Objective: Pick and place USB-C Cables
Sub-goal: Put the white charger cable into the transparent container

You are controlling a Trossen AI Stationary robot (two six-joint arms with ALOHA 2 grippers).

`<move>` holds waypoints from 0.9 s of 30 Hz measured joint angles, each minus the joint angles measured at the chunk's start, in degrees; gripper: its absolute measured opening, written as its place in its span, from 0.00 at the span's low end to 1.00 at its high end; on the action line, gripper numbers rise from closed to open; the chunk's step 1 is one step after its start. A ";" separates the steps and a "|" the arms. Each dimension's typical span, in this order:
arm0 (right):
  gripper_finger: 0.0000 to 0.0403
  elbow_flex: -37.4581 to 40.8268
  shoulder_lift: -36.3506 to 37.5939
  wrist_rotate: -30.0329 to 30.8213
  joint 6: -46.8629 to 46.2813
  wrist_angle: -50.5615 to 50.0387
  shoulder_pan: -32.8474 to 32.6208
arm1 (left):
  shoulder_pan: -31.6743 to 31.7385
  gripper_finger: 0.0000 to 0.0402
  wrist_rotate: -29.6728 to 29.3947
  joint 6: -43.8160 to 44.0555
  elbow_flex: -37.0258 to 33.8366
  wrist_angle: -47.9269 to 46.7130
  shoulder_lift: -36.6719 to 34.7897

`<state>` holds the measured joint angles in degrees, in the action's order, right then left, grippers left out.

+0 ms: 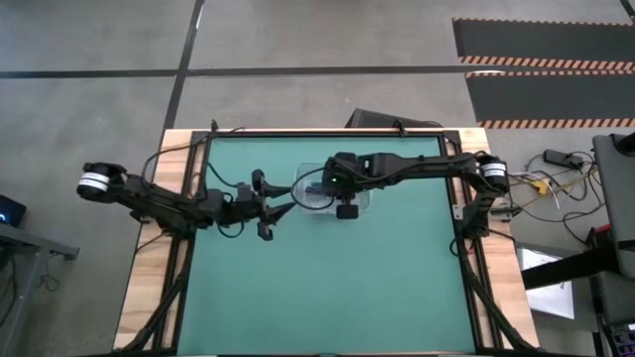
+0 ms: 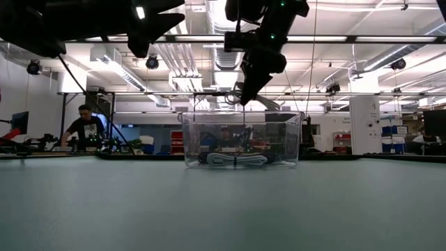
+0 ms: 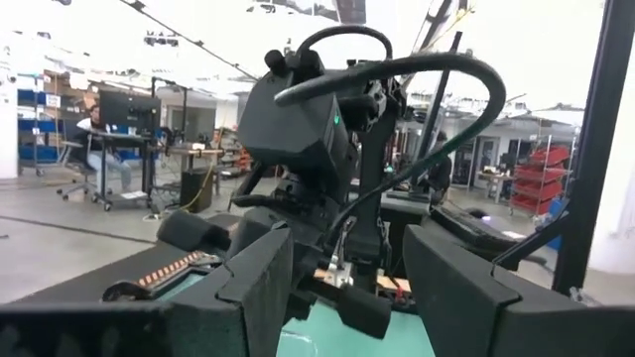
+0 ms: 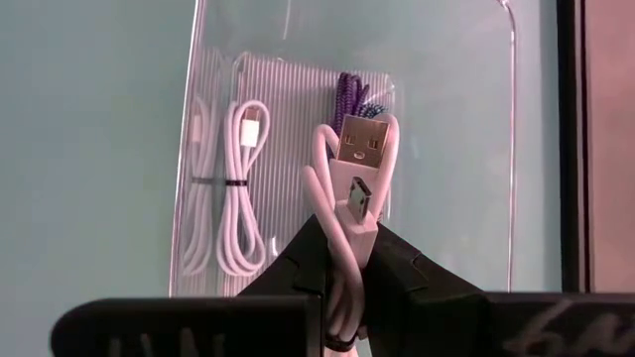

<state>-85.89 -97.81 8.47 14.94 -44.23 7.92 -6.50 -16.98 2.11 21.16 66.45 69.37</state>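
Observation:
My right gripper [image 4: 347,246] hangs over a clear plastic box [image 2: 279,136] near the table's far middle and is shut on a white cable bundle [image 4: 349,188]. Inside the box another white bundle [image 4: 233,188] lies flat on the ribbed floor, next to a dark braided cable [image 4: 352,94]. In the low view a teal-grey cable [image 2: 233,160] rests on the box floor. The black bundle cannot be made out. My left gripper [image 1: 266,205] hovers open just left of the box [image 1: 303,184], above the mat, with nothing in it. My right gripper pinches the white bundle between its two fingers [image 4: 298,260] from above, pointing down into the box. Its plug end [image 4: 359,149], with a wide metal plug and a small one, sticks out past the fingertips. The bundle is lifted clear over the box's open top.
The green mat [image 1: 327,288] stretches open toward the near edge. Both arms [image 1: 159,198] reach in from the wooden side rails. My left wrist view looks at the right arm's wrist [image 3: 308,119] close ahead. A person [image 2: 85,129] sits in the room beyond the table.

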 joint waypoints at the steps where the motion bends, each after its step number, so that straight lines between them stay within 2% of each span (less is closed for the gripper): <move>1: 0.06 -0.09 -0.24 0.00 0.04 -0.09 0.00 | 0.00 0.44 0.01 0.59 -0.25 0.02 -0.31; 27: 0.06 -0.22 -0.57 -1.61 -0.35 1.78 0.06 | 0.00 0.44 0.01 0.59 -1.74 0.40 -2.54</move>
<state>-86.11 -98.39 6.86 14.59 -42.45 7.98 -6.50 -16.97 2.70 19.42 66.85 66.83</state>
